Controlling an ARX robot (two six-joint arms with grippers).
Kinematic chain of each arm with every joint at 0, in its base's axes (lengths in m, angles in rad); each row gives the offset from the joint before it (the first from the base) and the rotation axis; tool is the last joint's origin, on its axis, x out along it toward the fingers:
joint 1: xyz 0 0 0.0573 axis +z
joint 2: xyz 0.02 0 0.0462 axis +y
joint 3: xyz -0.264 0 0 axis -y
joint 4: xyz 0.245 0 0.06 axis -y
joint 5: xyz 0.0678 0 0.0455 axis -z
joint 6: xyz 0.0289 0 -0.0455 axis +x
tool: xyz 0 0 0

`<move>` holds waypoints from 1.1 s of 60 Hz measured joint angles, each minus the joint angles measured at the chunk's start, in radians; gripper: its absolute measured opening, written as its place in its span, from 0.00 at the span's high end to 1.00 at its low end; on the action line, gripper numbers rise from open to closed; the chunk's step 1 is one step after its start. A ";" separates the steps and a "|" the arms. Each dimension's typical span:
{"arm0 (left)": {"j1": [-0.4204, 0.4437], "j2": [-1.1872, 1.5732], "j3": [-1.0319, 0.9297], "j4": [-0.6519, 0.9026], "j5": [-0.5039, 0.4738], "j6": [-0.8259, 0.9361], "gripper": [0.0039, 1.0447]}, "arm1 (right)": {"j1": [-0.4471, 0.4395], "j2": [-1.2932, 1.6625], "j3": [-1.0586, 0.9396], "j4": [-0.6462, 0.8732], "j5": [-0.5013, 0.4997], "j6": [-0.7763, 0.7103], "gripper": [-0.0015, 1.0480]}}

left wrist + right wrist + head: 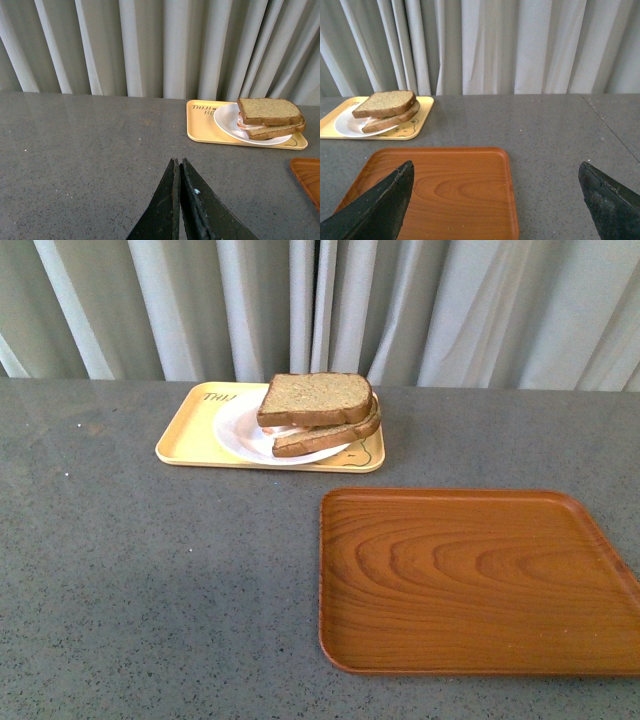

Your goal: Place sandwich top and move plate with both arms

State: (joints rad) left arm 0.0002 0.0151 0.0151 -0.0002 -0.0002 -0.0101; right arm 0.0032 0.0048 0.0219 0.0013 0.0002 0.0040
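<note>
Bread sits stacked on the far side of the table: the sandwich top (316,396) rests on the lower slice (330,436), and both lie on the plate (236,426), which stands in the yellow tray (182,436) near the curtain. The wooden tray (470,580) lies nearer to me and to the right, well apart from the yellow one, with nothing on it.

My left gripper (179,167) has its fingers pressed together, holding nothing, and hangs over bare table short of the yellow tray. My right gripper (495,175) is spread wide, also holding nothing, above the wooden tray.

I judge the top slice is already placed, so the plate move is the step in hand. To do it well I should part the left fingers, bring both grippers to opposite rims of the plate, grip together, and lift level so the stack does not slide.

The top slice lies flat, its long axis running left to right across the front view, slightly askew over the slice beneath.
</note>
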 joint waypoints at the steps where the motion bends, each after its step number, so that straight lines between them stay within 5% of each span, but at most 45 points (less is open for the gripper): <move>1: 0.000 0.000 0.000 0.000 0.000 0.000 0.99 | 0.000 0.000 0.000 0.000 0.000 0.000 0.09; 43: 0.000 0.000 0.000 0.000 0.000 -0.001 0.98 | 0.000 0.000 0.000 0.000 0.000 0.000 0.09; 66: 0.000 0.000 0.000 0.000 0.000 0.000 0.30 | 0.000 0.000 0.000 0.000 0.000 0.000 0.09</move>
State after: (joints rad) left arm 0.0002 0.0151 0.0151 -0.0002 -0.0006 -0.0105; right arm 0.0032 0.0048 0.0219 0.0013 -0.0002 0.0044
